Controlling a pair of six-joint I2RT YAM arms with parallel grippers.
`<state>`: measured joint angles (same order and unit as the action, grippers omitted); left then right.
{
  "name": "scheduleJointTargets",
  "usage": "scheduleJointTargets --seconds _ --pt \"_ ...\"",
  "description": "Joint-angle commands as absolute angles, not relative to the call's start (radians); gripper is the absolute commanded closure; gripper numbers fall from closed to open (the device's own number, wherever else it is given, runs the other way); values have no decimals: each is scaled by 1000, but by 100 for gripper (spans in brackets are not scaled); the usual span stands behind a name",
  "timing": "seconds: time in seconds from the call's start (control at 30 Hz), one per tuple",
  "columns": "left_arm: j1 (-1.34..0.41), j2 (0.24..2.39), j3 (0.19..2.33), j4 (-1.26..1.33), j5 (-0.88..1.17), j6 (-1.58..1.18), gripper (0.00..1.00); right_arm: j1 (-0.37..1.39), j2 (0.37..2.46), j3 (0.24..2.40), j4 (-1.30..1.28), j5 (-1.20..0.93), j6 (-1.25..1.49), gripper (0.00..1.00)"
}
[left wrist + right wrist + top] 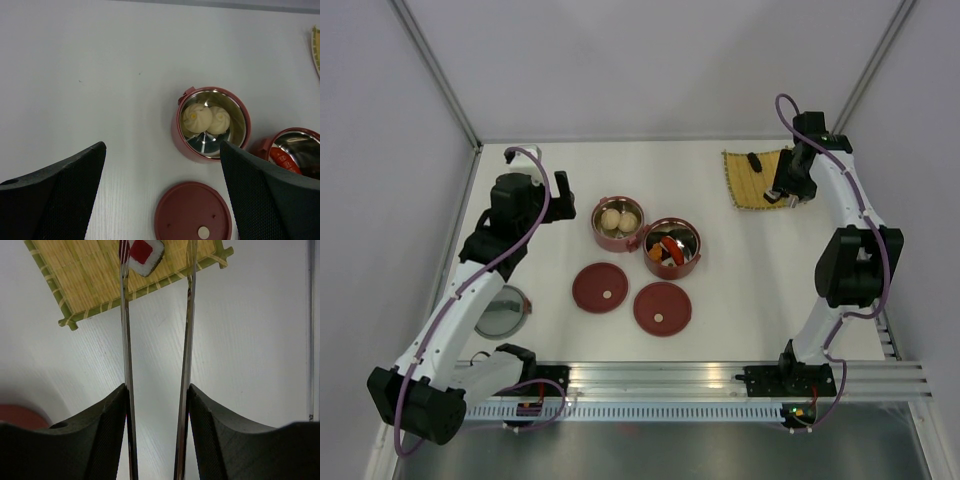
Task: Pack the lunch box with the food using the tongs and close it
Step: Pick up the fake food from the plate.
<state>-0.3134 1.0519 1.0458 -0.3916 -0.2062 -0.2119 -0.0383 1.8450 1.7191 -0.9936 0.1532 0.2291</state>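
The tongs (188, 340) stand between the fingers of the right gripper (157, 387), which presses on both slim arms from outside and so holds them. The two arms run well apart from each other toward the yellow woven mat (95, 280), their tips over its near edge. A white piece with a red centre (145, 250) lies on the mat by the left tip; it seems to touch that tip, though the frame edge cuts the spot off and I cannot be sure. In the top view this gripper hangs at the mat's near right corner, at the far right of the table (740, 290); a small black piece (755, 160) lies on the mat's far part.

Near the middle of the table stand the two open bowls of the lunch box, just beside each other. The left bowl (175, 131) holds two pale balls (197, 117) side by side on its steel floor; the right bowl (672, 272) holds orange and black bits (665, 250). Two red lids lie flat on the table nearer the arms, one lid (600, 288) before the left bowl and the other lid (662, 308) before the right, each with a pale centre spot.

The left gripper (162, 147) hovers left of the bowls, its jaws spread wide with nothing between them. A round shiny item with a red rim (500, 312) lies beneath the left arm.
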Motion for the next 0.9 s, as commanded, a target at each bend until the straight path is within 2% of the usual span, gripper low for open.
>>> scheduleJointTargets --seconds 0.0,0.17,0.53,0.87 --pt "-310 1025 1066 -374 -207 -202 0 -37 1805 1743 -969 124 305 43" --pt "-310 1025 1062 -368 -207 -204 0 -37 1838 1759 -974 66 376 43" --pt "-310 1025 1052 -357 -227 -196 0 -29 1924 1865 -1038 83 416 43" --pt "-310 1022 1051 -359 -229 -196 0 -21 1948 1848 -1026 78 417 43"
